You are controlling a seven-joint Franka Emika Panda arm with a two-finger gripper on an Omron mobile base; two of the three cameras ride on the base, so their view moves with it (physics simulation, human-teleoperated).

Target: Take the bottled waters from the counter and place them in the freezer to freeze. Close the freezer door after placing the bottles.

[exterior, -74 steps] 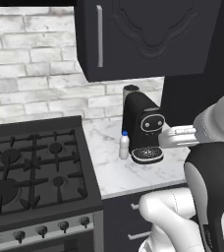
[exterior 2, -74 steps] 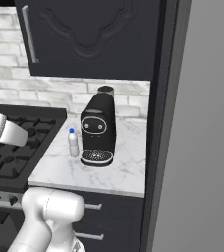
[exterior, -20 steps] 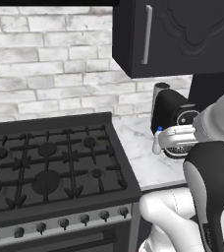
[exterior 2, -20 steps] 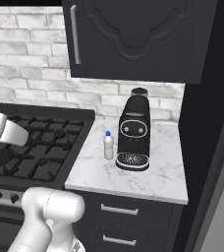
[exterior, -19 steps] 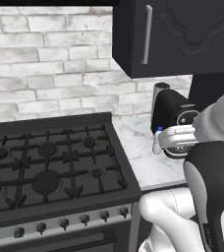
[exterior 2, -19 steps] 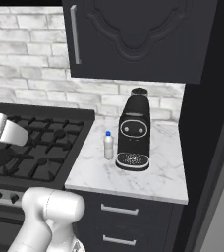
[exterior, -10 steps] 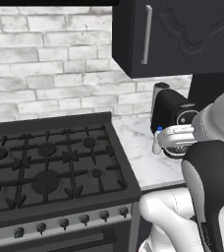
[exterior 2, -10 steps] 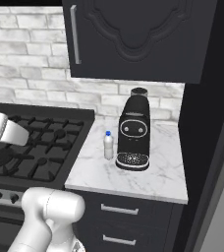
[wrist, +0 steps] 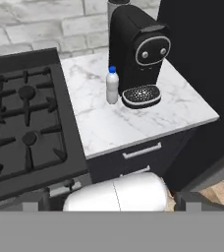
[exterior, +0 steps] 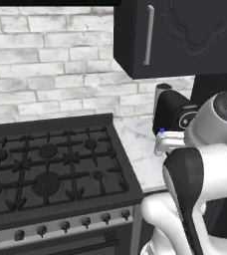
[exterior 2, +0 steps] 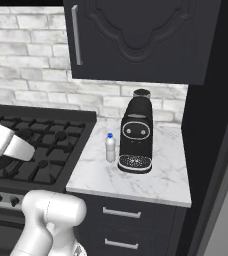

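Hanging with jaws spread and nothing in them, the gripper looks down on the counter, likely lining up a reach. One bottled water, white with a blue cap, stands upright near the counter's stove-side edge, just beside the black coffee machine.

Base views from behind either side, hand view high above, all sharing marble counter and stove.
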